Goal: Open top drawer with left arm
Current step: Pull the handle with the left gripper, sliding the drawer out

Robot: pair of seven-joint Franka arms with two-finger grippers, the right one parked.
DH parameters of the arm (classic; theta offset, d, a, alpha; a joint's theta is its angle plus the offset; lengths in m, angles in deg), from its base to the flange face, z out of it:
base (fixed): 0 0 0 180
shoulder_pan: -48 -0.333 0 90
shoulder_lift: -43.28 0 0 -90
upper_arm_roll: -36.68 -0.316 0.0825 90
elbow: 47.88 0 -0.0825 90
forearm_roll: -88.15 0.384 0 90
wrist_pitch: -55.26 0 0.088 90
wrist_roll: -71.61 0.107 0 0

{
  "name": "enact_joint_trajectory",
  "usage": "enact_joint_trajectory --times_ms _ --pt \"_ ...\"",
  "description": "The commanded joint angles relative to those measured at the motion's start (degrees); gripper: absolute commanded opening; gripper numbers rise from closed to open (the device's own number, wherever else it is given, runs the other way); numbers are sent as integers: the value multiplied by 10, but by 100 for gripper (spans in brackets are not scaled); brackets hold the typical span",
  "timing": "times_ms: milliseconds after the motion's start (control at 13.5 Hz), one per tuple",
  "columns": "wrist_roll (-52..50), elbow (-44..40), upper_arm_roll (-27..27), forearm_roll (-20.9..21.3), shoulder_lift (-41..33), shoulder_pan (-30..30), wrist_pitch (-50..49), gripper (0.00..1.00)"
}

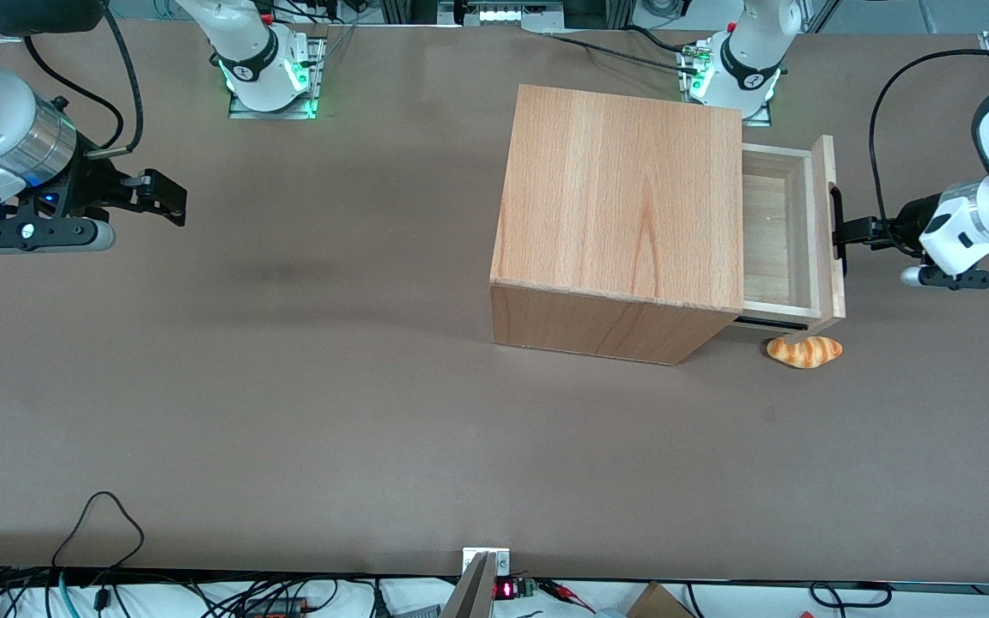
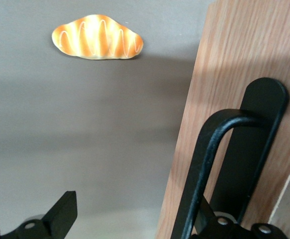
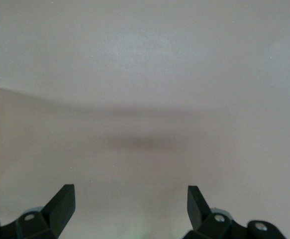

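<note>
The top drawer [image 1: 826, 172] is a shallow light-wood tray with paler inner boards. It stands pulled partway out of the wooden cabinet [image 1: 623, 206], toward the working arm's end of the table. Its front panel [image 2: 234, 59] carries a black loop handle [image 1: 835, 223], which also shows in the left wrist view [image 2: 212, 149]. The left arm's gripper [image 1: 846, 233] is in front of the drawer, at the handle. In the wrist view the gripper [image 2: 132, 216] is open. One finger [image 2: 65, 211] is over bare table, and the other is tucked at the handle loop, mostly hidden by it.
A toy croissant [image 1: 803, 351] lies on the brown table just under the drawer's front corner, nearer to the front camera; it also shows in the left wrist view [image 2: 97, 37]. Cables run along the table's edges.
</note>
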Motion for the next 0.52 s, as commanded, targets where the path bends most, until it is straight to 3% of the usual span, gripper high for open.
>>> enact_joint_trajectory --times_ms 0,444 --pt "22 -9 2 13 0 -24 -1 100" --pt "37 -17 2 13 5 -43 -1 100"
